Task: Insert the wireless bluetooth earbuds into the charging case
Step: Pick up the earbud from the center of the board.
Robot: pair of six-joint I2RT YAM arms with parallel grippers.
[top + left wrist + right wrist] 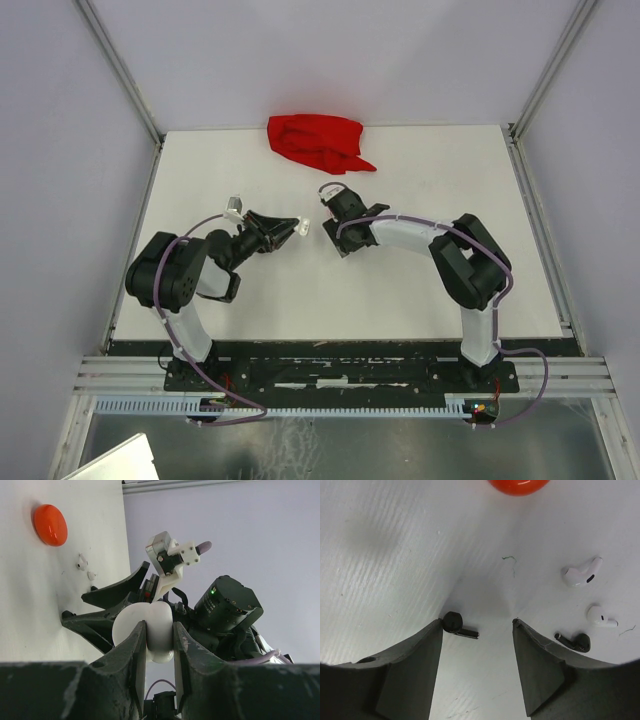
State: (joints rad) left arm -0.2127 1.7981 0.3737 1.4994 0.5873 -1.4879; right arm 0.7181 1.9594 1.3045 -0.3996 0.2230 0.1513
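My left gripper (pixel 159 628) is shut on a round white charging case (pixel 152 616) and holds it above the table; it shows as a white spot in the top view (pixel 301 228). My right gripper (pixel 477 623) is open, tips down at the table. A black earbud (pixel 458 626) lies between its fingers, touching the left fingertip (pixel 436 628). A second black earbud (pixel 575 641) lies just outside the right finger. Two white earbuds (pixel 581 573) (pixel 601 617) lie further right. In the top view the right gripper (pixel 336 238) faces the left gripper (pixel 290 229) and the earbuds are hidden.
An orange-red disc case (pixel 517 484) lies on the table beyond the earbuds; it also shows in the left wrist view (pixel 50 525). A crumpled red cloth (pixel 315 140) lies at the table's far edge. Metal frame posts stand at the back corners.
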